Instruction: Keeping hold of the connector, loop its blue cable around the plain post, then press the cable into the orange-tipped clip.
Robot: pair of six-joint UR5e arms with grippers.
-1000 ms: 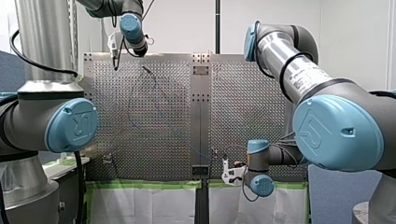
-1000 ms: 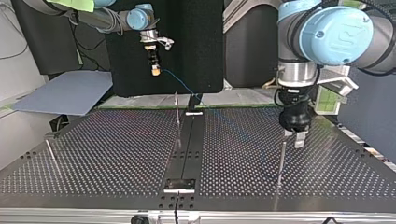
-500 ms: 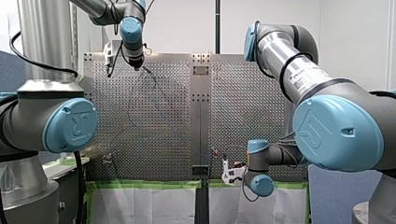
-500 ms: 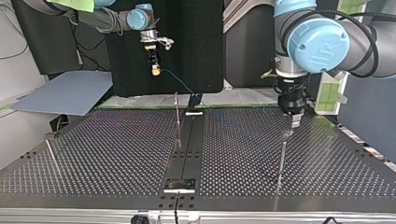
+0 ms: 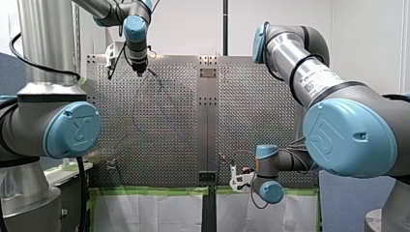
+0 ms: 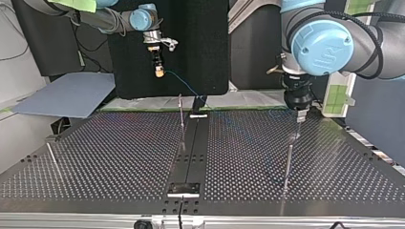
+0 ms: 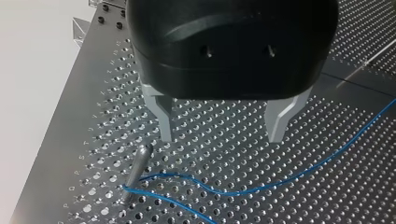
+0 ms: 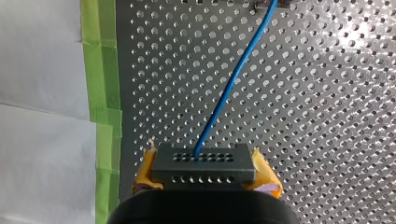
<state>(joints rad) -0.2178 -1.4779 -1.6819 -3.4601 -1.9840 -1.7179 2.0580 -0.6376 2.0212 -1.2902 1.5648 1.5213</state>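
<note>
Clearly my right gripper (image 8: pixel 204 173) clamps the connector (image 8: pixel 204 163), anchoring the blue cable (image 8: pixel 233 74); my left gripper (image 7: pixel 222 126) hovers wide open by the plain post (image 7: pixel 138 165), seemingly looped.

From the front view, the perforated table (image 5: pixel 164 121) ends at a plain white wall (image 5: pixel 188 29), where a dark pole (image 5: pixel 225 24) rises at twelve o'clock. Green tape (image 5: pixel 150 191) edges the table at six o'clock, with white sheets (image 5: pixel 150 212) below it. In the top view, facing me, a black panel (image 6: pixel 200 47) stands at twelve o'clock and a grey board (image 6: pixel 67 98) lies at nine o'clock.
</note>
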